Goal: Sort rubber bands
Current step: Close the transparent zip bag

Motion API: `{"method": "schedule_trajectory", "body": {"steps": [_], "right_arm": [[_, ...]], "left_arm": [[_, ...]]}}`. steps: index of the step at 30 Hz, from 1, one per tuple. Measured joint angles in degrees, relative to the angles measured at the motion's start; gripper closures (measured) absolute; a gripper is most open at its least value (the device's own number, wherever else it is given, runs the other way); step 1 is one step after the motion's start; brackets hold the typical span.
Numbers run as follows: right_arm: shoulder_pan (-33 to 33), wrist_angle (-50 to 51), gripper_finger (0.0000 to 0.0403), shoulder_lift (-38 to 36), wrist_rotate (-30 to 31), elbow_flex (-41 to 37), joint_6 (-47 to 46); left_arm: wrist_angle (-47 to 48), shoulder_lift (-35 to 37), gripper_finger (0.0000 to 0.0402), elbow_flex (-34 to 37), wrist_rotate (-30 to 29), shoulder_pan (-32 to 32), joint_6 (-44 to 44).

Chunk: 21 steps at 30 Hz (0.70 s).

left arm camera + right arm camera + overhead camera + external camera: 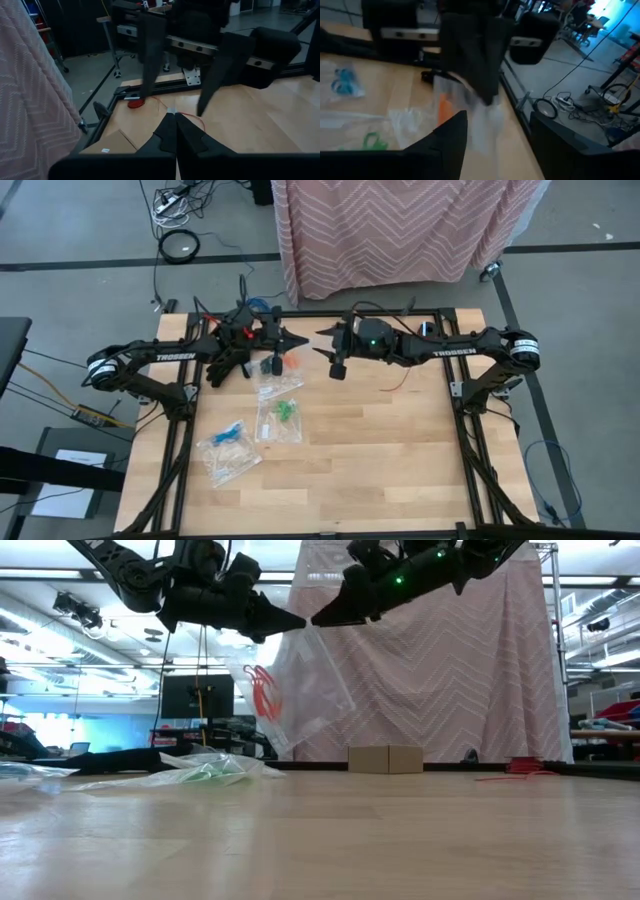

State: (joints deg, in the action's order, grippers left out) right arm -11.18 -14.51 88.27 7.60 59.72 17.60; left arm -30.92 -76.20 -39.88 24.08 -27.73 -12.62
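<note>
Orange rubber bands [262,692] are hanging inside a clear bag [300,680] above the table [400,460], pinched by the closed left claw [290,625]. Right claw [322,343] is standing wide beside it, gripping nothing. Judgement: left should be keeping its pinch firm and holding still until the right claw closes on the bag.

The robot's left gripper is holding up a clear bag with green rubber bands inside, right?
Not quite: the bands in the clear bag pinched by the left gripper are orange rubber bands, as the low view shows. The green rubber bands lie bagged on the table.
</note>
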Motion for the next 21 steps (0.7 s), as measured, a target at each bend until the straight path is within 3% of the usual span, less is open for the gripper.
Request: {"method": "schedule_trajectory", "body": {"steps": [8,21], "right_arm": [[-0.7,-0.8,0.0239,0.8,-4.0,0.0,-0.1],[-1.3,-2.9,0.0272,0.7,-3.3,0.1,-0.4]], "left_arm": [[-1.0,0.0,0.0401,0.0,0.9,0.1,1.1],[-1.0,0.0,0.0401,0.0,2.5,1.2,2.2]]}}
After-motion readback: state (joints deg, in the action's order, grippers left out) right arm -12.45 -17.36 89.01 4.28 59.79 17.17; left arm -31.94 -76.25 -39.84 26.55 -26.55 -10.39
